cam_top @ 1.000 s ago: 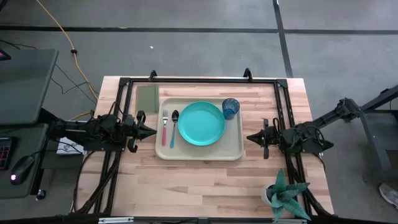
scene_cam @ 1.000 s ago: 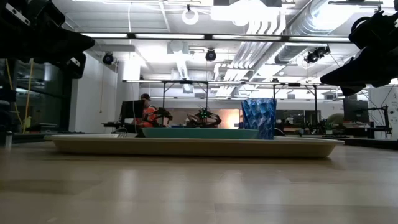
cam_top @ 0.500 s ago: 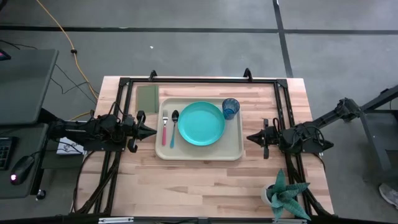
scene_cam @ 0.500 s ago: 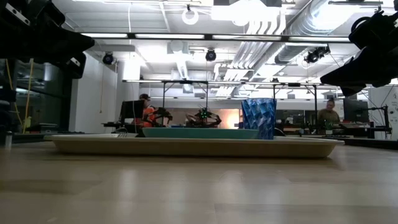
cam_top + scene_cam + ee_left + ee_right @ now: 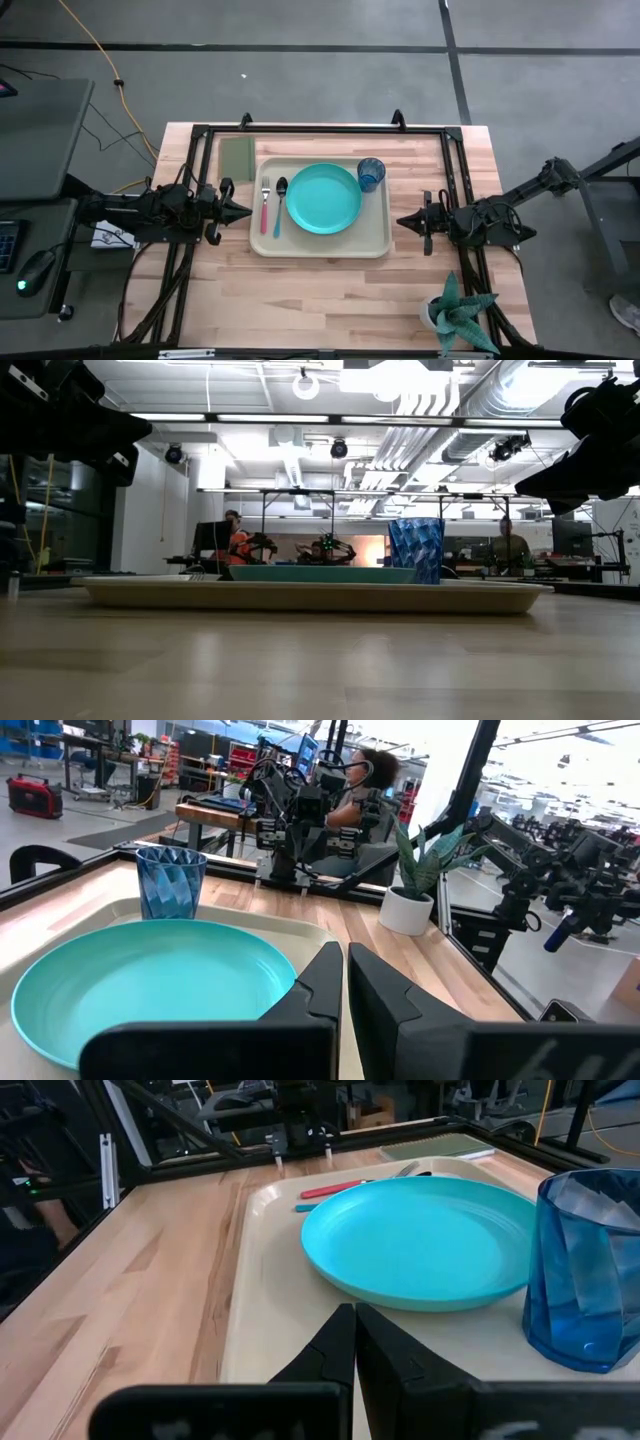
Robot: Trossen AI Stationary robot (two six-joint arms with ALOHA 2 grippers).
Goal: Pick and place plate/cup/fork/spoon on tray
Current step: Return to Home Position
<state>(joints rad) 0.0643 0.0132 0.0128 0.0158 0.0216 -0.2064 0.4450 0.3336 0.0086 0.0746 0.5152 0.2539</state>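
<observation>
The beige tray (image 5: 374, 243) lies in the middle of the table. On it rest the teal plate (image 5: 323, 198), the blue cup (image 5: 371, 174) upright at its far right corner, and the pink-handled fork (image 5: 265, 205) and blue-handled spoon (image 5: 279, 205) side by side at its left end. My left gripper (image 5: 245, 211) is shut and empty just left of the tray. My right gripper (image 5: 402, 221) is shut and empty just right of the tray. The left wrist view shows the plate (image 5: 150, 980) and cup (image 5: 170, 883); the right wrist view shows the plate (image 5: 420, 1240), cup (image 5: 590, 1270) and fork (image 5: 345, 1187).
An olive-green flat rectangle (image 5: 237, 154) lies at the table's far left. A potted plant (image 5: 458, 315) stands at the near right corner. A black frame (image 5: 320, 128) runs around the table's far part. People show in the room beyond (image 5: 236, 536).
</observation>
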